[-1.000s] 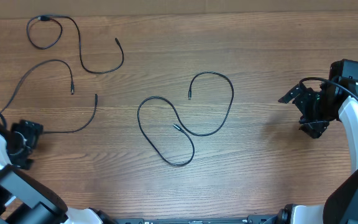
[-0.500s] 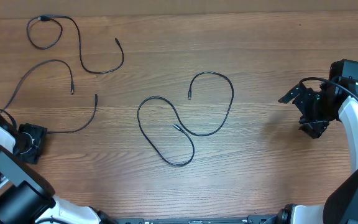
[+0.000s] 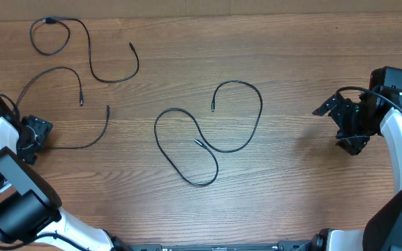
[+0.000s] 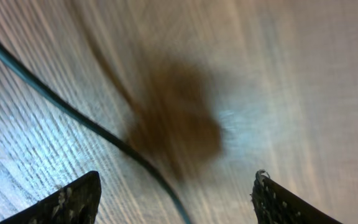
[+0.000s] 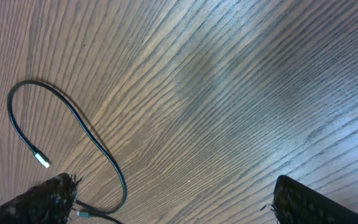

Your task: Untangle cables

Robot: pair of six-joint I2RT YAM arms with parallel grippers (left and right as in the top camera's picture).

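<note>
Left gripper: the left gripper (image 3: 37,134) sits low over the table (image 3: 306,56) at the left edge of the frame, jaws set wide and holding nothing. Its wrist camera shows a blurred cord running across the wood between the two fingertips.

Right gripper: the right gripper (image 5: 179,199) hangs at the right edge of the frame, spread wide and empty, well apart from every cord.

Left cable: the left cable (image 3: 61,67) arcs down the left side to the left gripper, with a tail curving away to the right. Whether both pieces are one cord is hidden by the gripper.

Upper-left cable: the upper-left cable (image 3: 47,21) lies alone in the upper left, one closed loop and a long S-curve.

Centre cable: the centre cable (image 3: 239,82) snakes through mid-frame in two open bends, touching no other cord.

Progress: the cords lie apart from one another, so the separating looks mostly done.

Left to do: straightening the loops, probably starting with the cord under the left gripper.
</note>
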